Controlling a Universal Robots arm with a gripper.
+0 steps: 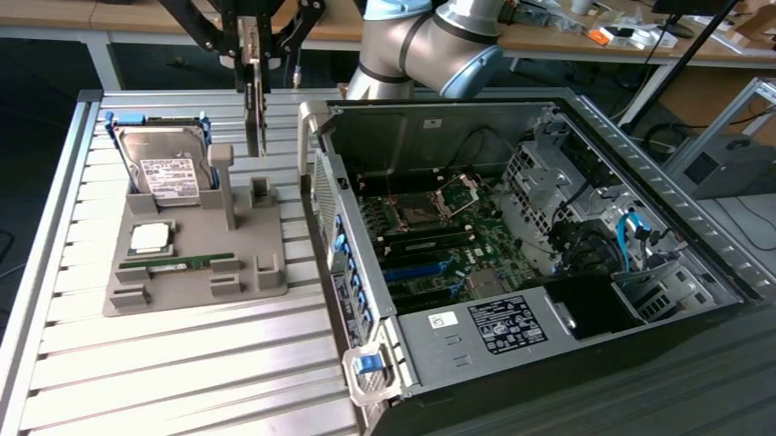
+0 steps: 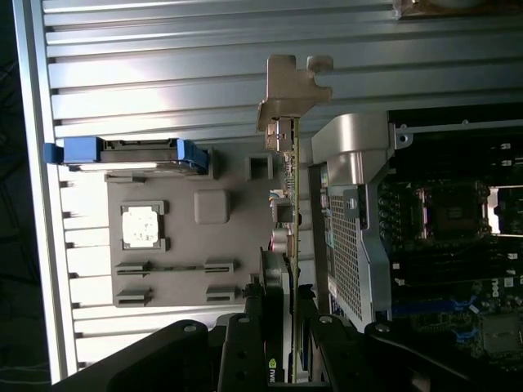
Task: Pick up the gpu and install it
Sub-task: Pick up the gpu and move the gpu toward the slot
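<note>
Over slatted table [image 1: 182,363], half-closed hand [image 1: 253,56] clamps the gpu [image 1: 254,118].

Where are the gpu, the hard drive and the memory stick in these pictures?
gpu [image 2: 292,189], wrist view, on its thin edge.
hard drive [image 1: 167,176], exterior view, on its white label.
memory stick [image 1: 180,262], exterior view, on its green middle.

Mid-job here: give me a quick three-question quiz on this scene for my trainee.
1. True or false: the claw grips the gpu.
2. Short answer: which part in the grey holder has blue side rails?
3. Fill in: the gpu hangs outside the open computer ____.
Key: 1 true; 2 the hard drive; 3 case.
</note>
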